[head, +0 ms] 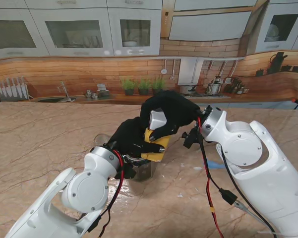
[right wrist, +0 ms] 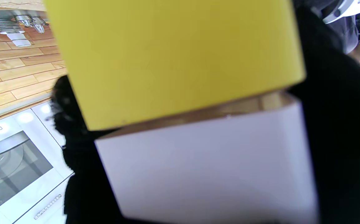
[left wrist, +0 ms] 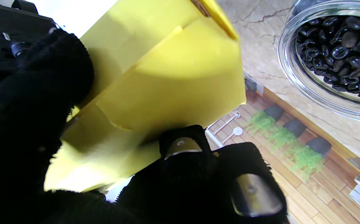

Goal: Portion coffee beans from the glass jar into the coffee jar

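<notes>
The coffee jar [head: 155, 149] is a yellow canister with a white lid [head: 157, 120], held tilted above the table's middle. My left hand [head: 130, 139], in a black glove, is shut on the yellow body [left wrist: 167, 77]. My right hand [head: 172, 110], also gloved, is shut on the white lid [right wrist: 205, 168], which sits against the yellow body [right wrist: 173, 56] with a thin gap showing. The glass jar [left wrist: 332, 53] stands open on the table, full of dark coffee beans. In the stand view it shows only partly, under my left hand.
The glass jar [head: 141, 169] stands on the marble table [head: 49, 144] under my left hand. A strip of blue tape [head: 215, 166] lies by my right forearm. Red and black cables hang from both wrists.
</notes>
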